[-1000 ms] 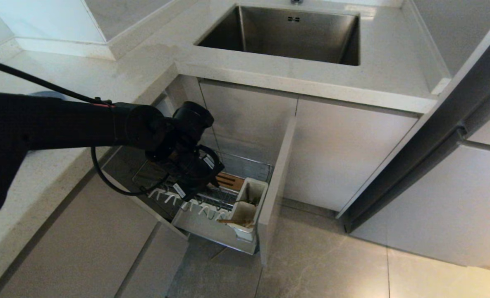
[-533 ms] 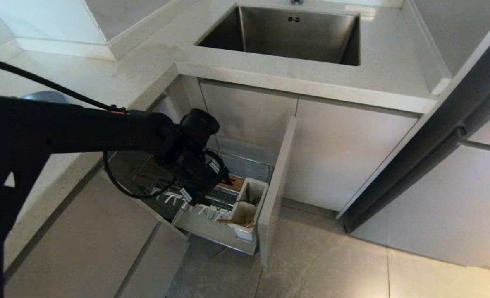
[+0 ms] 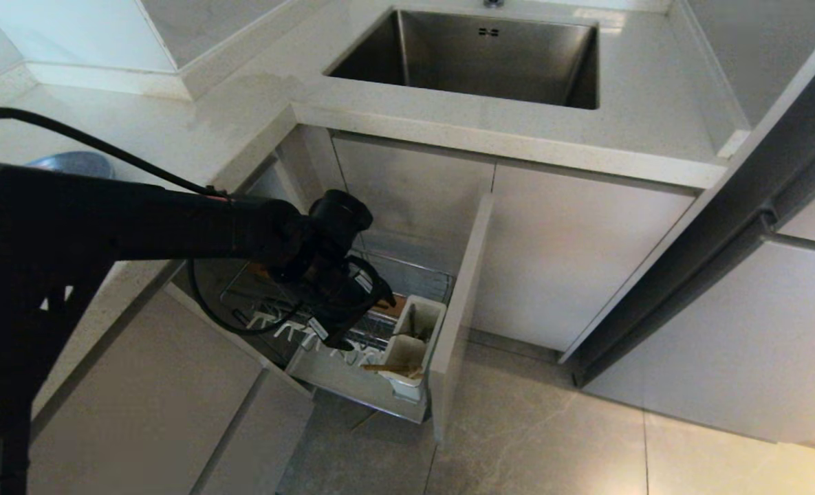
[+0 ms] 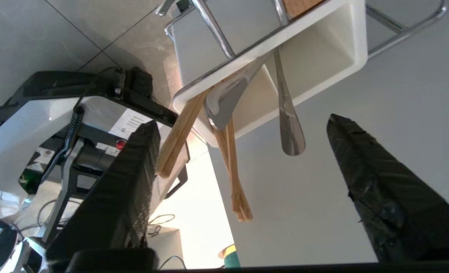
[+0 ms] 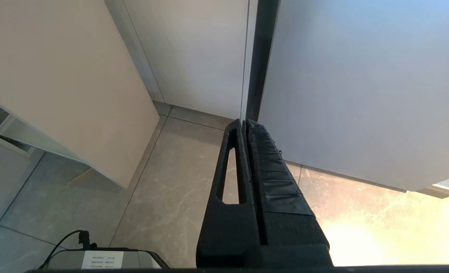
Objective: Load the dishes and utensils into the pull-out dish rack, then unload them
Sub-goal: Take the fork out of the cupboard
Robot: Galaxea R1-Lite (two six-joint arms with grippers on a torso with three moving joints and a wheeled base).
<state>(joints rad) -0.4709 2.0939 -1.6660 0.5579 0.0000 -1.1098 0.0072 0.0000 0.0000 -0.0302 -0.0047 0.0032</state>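
The pull-out dish rack stands drawn out of the cabinet below the left counter, beside the steel sink, its beige front panel toward the tiled floor. At the rack's front corner, against that panel, sits the white utensil cup. The left end effector hangs just above the rack beside the cup, over the row of white prongs, and its two black fingers are spread wide with nothing between them.

In the left wrist view the cup holds the utensils: the light wooden chopsticks and two silver metal pieces, a broad-ended one crossing the chopsticks and a slim spoon just beside them. All jut out past the cup's rim into the gap between the spread fingers, touching neither.

Well away from the rack, on the desk at the robot's left, the edge of the light-blue plate shows behind the left arm. The pink bowl cannot be made out.

The right end effector is parked low, pointing nearly level toward a cabinet door, its fingers pressed together and holding nothing.
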